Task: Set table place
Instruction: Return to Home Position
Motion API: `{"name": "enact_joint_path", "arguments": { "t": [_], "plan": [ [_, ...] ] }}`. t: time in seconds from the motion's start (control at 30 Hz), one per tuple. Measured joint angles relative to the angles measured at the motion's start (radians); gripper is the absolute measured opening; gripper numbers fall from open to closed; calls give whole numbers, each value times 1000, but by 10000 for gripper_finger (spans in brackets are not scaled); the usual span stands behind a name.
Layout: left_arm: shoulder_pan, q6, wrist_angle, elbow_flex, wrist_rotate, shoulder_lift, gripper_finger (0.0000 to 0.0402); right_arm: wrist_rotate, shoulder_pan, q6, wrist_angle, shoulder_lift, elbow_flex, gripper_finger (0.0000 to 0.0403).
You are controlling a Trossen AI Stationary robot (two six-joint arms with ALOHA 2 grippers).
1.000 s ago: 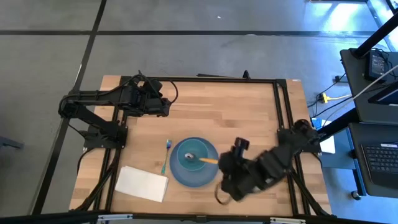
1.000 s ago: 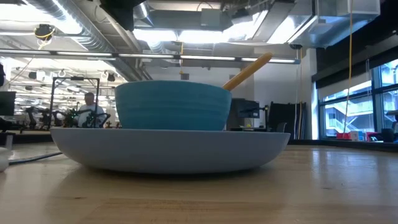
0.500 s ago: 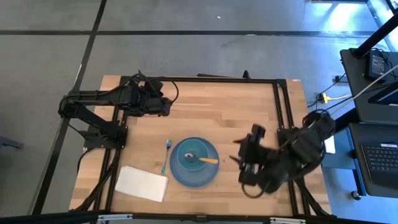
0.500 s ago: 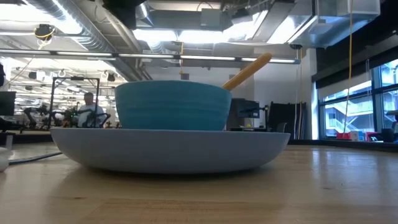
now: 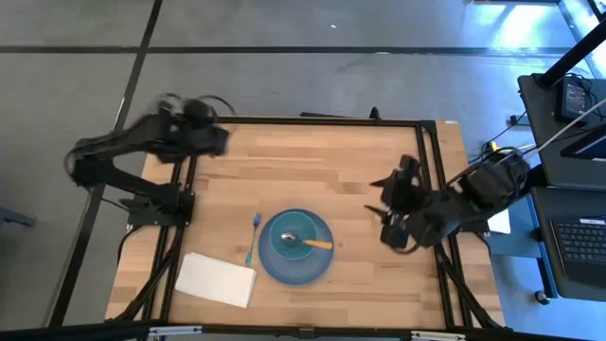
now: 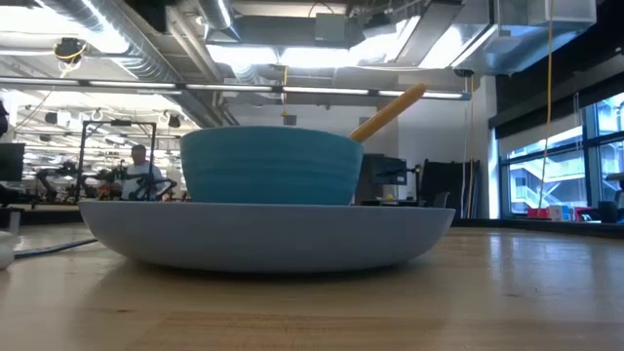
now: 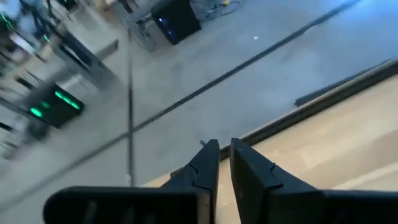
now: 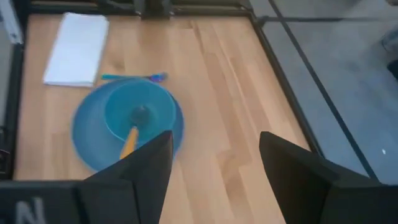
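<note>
Homing step, looks like: spoon (image 5: 317,243) in bowl (image 5: 284,227) on plate (image 5: 275,268). Right fingers (image 8: 146,165) apart at 3 o'clock of bench (image 5: 331,161), left fingers (image 7: 205,165) together at 11. Next: tuck both arms.

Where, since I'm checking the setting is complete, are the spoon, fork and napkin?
spoon (image 5: 317,244), high view, on its orange handle.
fork (image 5: 252,239), high view, about midway along its length.
napkin (image 5: 216,278), high view, on the centre of the white rectangle.
</note>
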Motion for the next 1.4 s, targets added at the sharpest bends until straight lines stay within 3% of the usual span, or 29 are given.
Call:
{"name": "enact_joint_path", "arguments": {
  "t": [0.13, 0.23, 0.43, 0.57, 0.67, 0.73, 0.8, 0.9, 1.0, 1.13, 1.23, 1.4],
  "plan": [
    [28, -4, -3, 4, -4, -144, 27, 2, -31, 68, 39, -164, -201, 241],
    [24, -31, -1, 3, -1, -236, 24, 1, -39, 96, 186, -333, -436, 241],
    [-6, -135, 79, -140, 10, -422, 15, -80, -40, -29, 768, -680, -1053, 241],
    [-67, -86, 331, -397, 103, -524, 10, -273, -75, -165, 1307, -844, -1464, 241],
    [-122, 17, 655, -609, 207, -568, 6, -476, -110, -248, 1691, -900, -1692, 241],
    [-159, 105, 890, -740, 274, -576, 3, -539, -137, -276, 1819, -921, -1791, 241],
    [-189, 169, 1096, -849, 308, -572, 1, -548, -177, -271, 1842, -943, -1853, 241],
    [-206, 180, 1268, -952, 298, -545, 1, -591, -252, -276, 1809, -998, -1898, 241],
    [-196, 133, 1263, -999, 262, -531, 7, -662, -333, -308, 1710, -1089, -1907, 241],
    [-181, 50, 1197, -1026, 235, -535, 17, -675, -399, -298, 1538, -1243, -1915, 241],
    [-195, 18, 1148, -1024, 215, -548, 24, -683, -407, -274, 1541, -1333, -1984, 241],
    [-239, -32, 1131, -1025, 69, -548, 34, -690, -406, -294, 1647, -1436, -2131, 241]
  ]
}}
